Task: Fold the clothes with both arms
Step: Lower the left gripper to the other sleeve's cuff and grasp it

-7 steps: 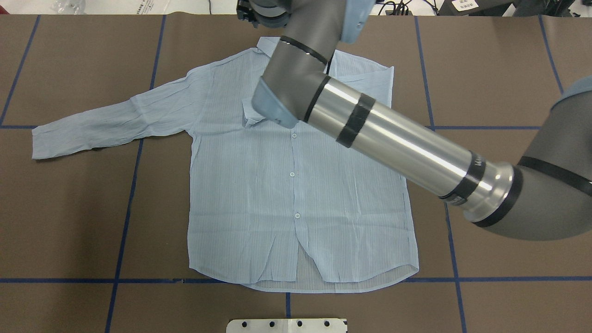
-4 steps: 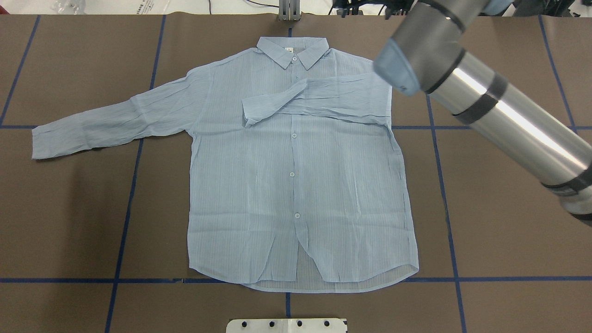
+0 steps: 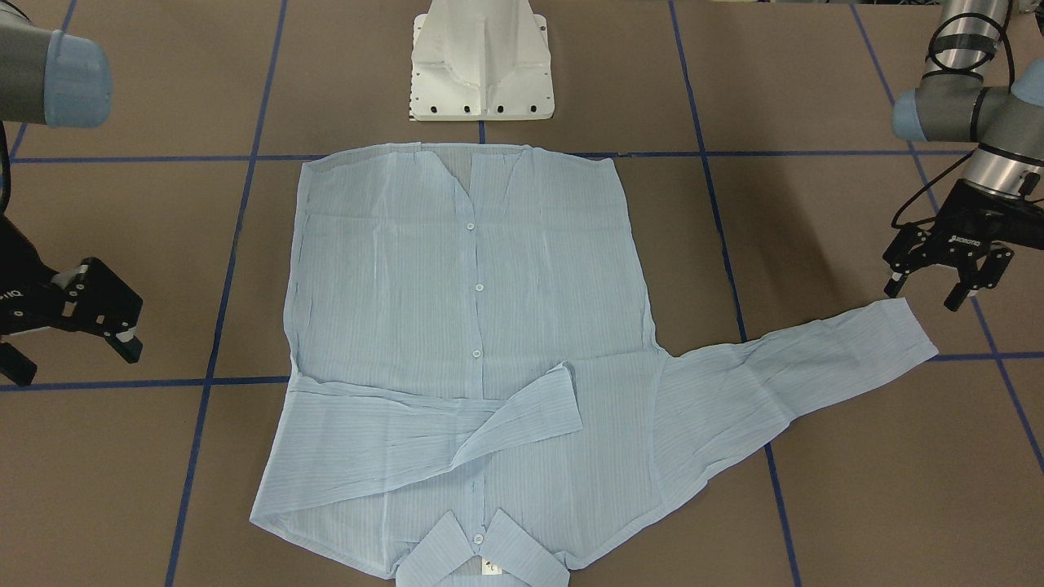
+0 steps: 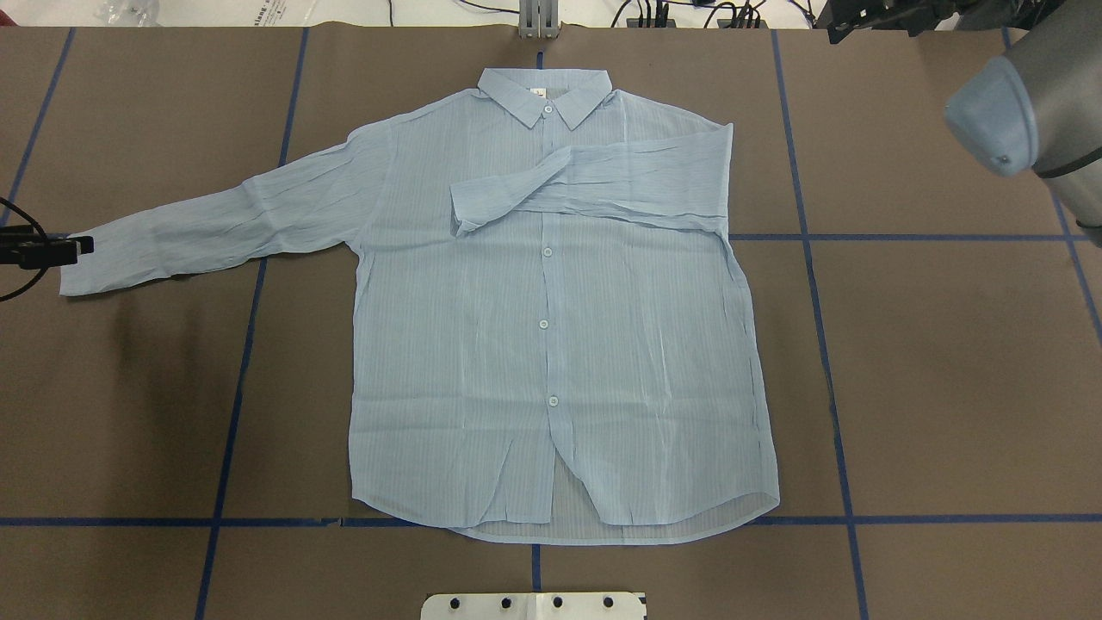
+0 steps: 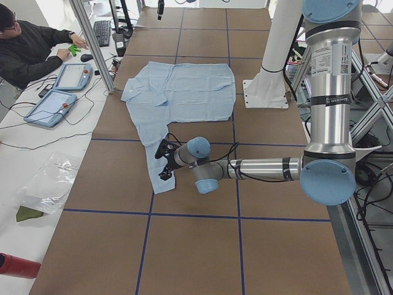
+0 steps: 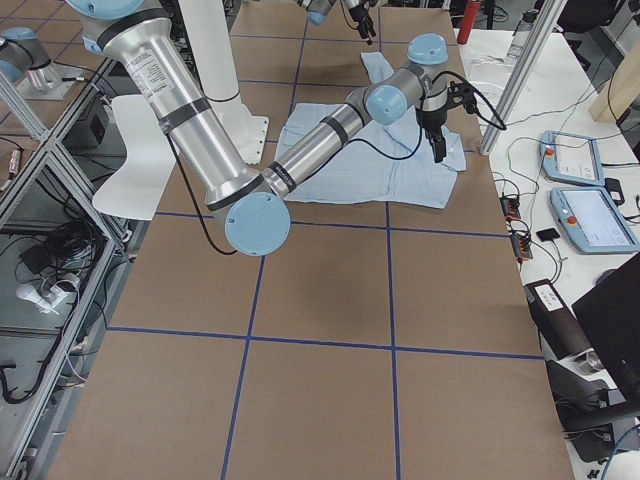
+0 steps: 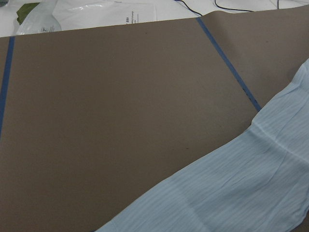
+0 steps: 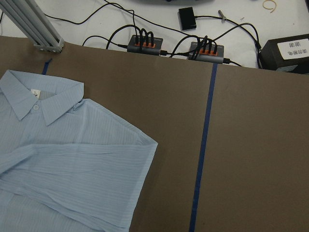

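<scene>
The light blue striped shirt lies flat, front up, collar at the far edge. Its sleeve on my right side is folded across the chest. The other sleeve stretches out to the left. My left gripper is open and empty, just above that sleeve's cuff; only its tip shows at the overhead view's left edge. My right gripper is open and empty, off the shirt beside the folded shoulder. The left wrist view shows the outstretched sleeve; the right wrist view shows collar and folded shoulder.
The white pedestal base stands at the near table edge below the hem. Blue tape lines grid the brown table. An aluminium post and cable hubs sit beyond the collar. An operator sits at the far side with tablets.
My right arm has swung off the shirt to the right, leaving the sleeve folded across the chest. My left gripper has come into view at the outstretched cuff.
</scene>
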Available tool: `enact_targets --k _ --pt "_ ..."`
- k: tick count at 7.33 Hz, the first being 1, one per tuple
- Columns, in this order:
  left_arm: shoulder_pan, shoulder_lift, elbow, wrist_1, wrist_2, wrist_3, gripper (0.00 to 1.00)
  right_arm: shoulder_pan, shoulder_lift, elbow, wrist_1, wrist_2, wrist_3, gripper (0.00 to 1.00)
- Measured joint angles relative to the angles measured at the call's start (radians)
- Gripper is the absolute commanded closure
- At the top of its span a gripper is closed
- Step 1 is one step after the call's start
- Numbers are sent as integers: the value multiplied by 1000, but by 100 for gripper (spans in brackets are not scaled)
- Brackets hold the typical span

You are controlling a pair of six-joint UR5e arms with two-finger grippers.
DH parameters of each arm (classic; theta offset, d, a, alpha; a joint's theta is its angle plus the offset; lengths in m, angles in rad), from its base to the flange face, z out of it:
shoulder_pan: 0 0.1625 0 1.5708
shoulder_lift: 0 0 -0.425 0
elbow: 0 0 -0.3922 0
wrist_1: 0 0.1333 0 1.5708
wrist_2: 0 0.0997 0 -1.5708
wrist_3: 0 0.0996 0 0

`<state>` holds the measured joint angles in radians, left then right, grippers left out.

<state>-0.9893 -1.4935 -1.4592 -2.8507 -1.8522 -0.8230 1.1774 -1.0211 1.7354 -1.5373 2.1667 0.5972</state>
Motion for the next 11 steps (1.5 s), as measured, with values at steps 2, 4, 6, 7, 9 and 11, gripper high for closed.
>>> enact_targets --k 2,4,6,7,9,11 --pt "20 10 46 -5 11 -26 32 5 -18 9 1 2 -2 0" --pt "25 9 90 -26 13 -51 33 5 -21 11 2 2 1 0" --pt "32 9 118 -43 13 -58 33 5 -25 13 2 2 3 0" --pt "43 9 133 -58 14 -59 38 5 -30 18 2 2 4 0" --pt "57 9 145 -72 14 -62 48 5 -45 34 2 2 4 0" --pt "61 8 146 -79 13 -66 50 5 -53 46 2 2 4 0"
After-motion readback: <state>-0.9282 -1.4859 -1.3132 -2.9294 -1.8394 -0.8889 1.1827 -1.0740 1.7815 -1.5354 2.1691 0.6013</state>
